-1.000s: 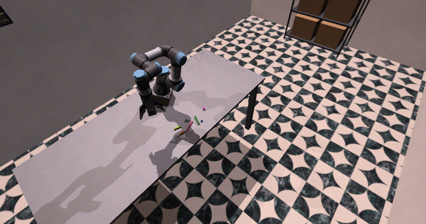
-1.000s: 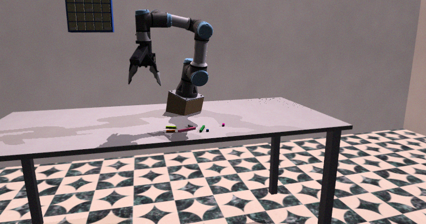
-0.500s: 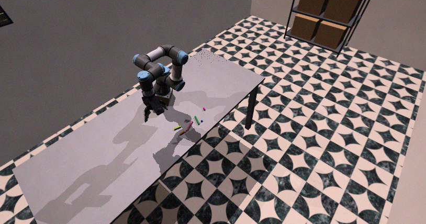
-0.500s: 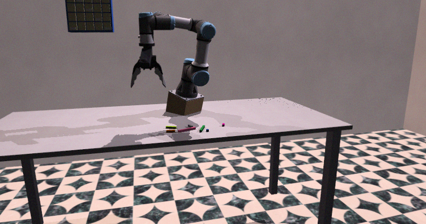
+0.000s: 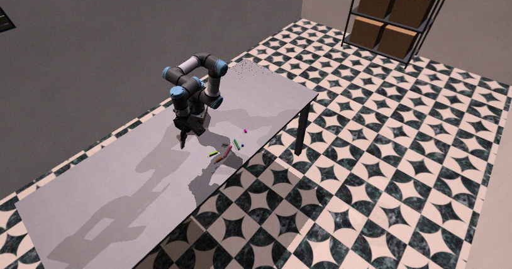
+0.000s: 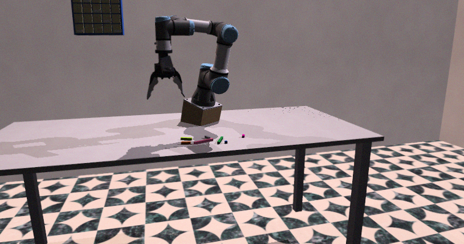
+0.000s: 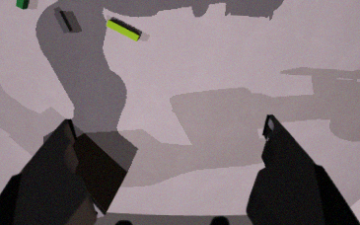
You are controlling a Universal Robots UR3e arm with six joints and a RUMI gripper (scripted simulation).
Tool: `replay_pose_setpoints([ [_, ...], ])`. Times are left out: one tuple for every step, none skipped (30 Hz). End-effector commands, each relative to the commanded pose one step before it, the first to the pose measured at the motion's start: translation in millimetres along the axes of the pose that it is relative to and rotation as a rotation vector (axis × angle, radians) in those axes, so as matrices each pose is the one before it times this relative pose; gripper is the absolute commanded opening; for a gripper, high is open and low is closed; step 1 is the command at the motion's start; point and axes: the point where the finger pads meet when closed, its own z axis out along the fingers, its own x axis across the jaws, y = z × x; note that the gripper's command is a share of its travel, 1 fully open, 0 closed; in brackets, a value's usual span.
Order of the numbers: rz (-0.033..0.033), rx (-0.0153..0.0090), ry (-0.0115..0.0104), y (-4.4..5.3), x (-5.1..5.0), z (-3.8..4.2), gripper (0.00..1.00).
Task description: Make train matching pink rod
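My gripper [image 6: 166, 97] [image 7: 171, 118] is open and empty, high above the table, left of the rods in the exterior view. The pink rod [image 5: 228, 151] [image 6: 203, 141] lies flat at an angle to the orange rod [image 5: 219, 159] [image 6: 186, 142], their near ends close; I cannot tell if they touch. The lime rod [image 5: 213, 153] [image 6: 186, 138] [image 7: 123, 31] lies behind the orange one. The grey rod [image 5: 224, 144] [image 6: 207, 137] [image 7: 66, 20] lies in shadow behind the pink one. The green rod [image 5: 236, 144] [image 6: 220, 140] [image 7: 22, 4] and small blue rod [image 5: 242, 145] [image 6: 226, 142] lie right of the pink rod.
The magenta rod [image 5: 244, 131] [image 6: 243, 135] lies apart at the right of the group in the exterior view. The arm's base block [image 6: 200, 113] stands behind the rods. The table's front edge [image 6: 207, 154] runs close in front of them. Arm shadows cross the table.
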Motion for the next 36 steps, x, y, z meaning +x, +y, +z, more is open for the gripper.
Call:
replay_pose_setpoints([
  [-0.16393, 0.01475, 0.01298, -5.596, -7.25, 5.161, 1.0],
  [-0.01887, 0.00034, 0.00019, -0.843, -1.18, 0.806, 1.0],
  [-0.01666, 0.0003, 0.00017, -0.75, -1.03, 0.712, 1.0],
  [-0.0174, 0.00031, 0.00018, -0.793, -1.07, 0.745, 1.0],
  [-0.01786, 0.00032, 0.00019, -0.824, -1.09, 0.766, 1.0],
  [-0.0181, 0.00032, 0.0002, -0.846, -1.09, 0.777, 1.0],
  [-0.01727, 0.00031, 0.00019, -0.818, -1.03, 0.742, 1.0],
  [0.0, 0.0, 0.0, 0.0, 0.0, 0.0, 1.0],
  [-0.0373, 0.00066, 0.00043, -1.776, -2.21, 1.606, 1.0],
  [-0.01483, 0.00026, 0.00017, -0.728, -0.86, 0.64, 1.0],
  [0.0, 0.0, 0.0, 0.0, 0.0, 0.0, 1.0],
  [-0.03802, 0.00066, 0.00045, -1.872, -2.19, 1.643, 1.0],
  [-0.01438, 0.00025, 0.00018, -0.729, -0.81, 0.623, 1.0],
  [0.0, 0.0, 0.0, 0.0, 0.0, 0.0, 1.0],
  [-0.03805, 0.00066, 0.00048, -1.934, -2.12, 1.651, 1.0],
  [0.0, 0.0, 0.0, 0.0, 0.0, 0.0, 1.0],
  [0.0, 0.0, 0.0, 0.0, 0.0, 0.0, 1.0],
  [-0.05155, 0.00088, 0.00067, -2.669, -2.81, 2.243, 1.0],
  [-0.01576, 0.00027, 0.00021, -0.846, -0.83, 0.687, 1.0],
  [0.0, 0.0, 0.0, 0.0, 0.0, 0.0, 1.0],
  [-0.0345, 0.00058, 0.00047, -1.859, -1.79, 1.507, 1.0],
  [-0.01724, 0.00029, 0.00024, -0.948, -0.87, 0.755, 1.0],
  [-0.01758, 0.00029, 0.00025, -0.975, -0.88, 0.77, 1.0],
  [-0.01795, 0.0003, 0.00026, -1.003, -0.88, 0.787, 1.0],
  [-0.01814, 0.0003, 0.00026, -1.022, -0.88, 0.797, 1.0],
  [-0.01824, 0.0003, 0.00027, -1.035, -0.87, 0.802, 1.0],
  [-0.01828, 0.0003, 0.00027, -1.046, -0.86, 0.804, 1.0],
  [-0.01664, 0.00027, 0.00025, -0.959, -0.77, 0.733, 1.0],
  [0.0, 0.0, 0.0, 0.0, 0.0, 0.0, 1.0],
  [-0.03801, 0.00061, 0.0006, -2.191, -1.74, 1.677, 1.0],
  [-0.01475, 0.00023, 0.00023, -0.875, -0.65, 0.652, 1.0],
  [0.0, 0.0, 0.0, 0.0, 0.0, 0.0, 1.0],
  [0.0, 0.0, 0.0, 0.0, 0.0, 0.0, 1.0],
  [0.0, 0.0, 0.0, 0.0, 0.0, 0.0, 1.0],
  [-0.05261, 0.00082, 0.00085, -3.095, -2.3, 2.33, 1.0],
  [-0.03218, 0.00049, 0.00054, -1.935, -1.33, 1.428, 1.0],
])
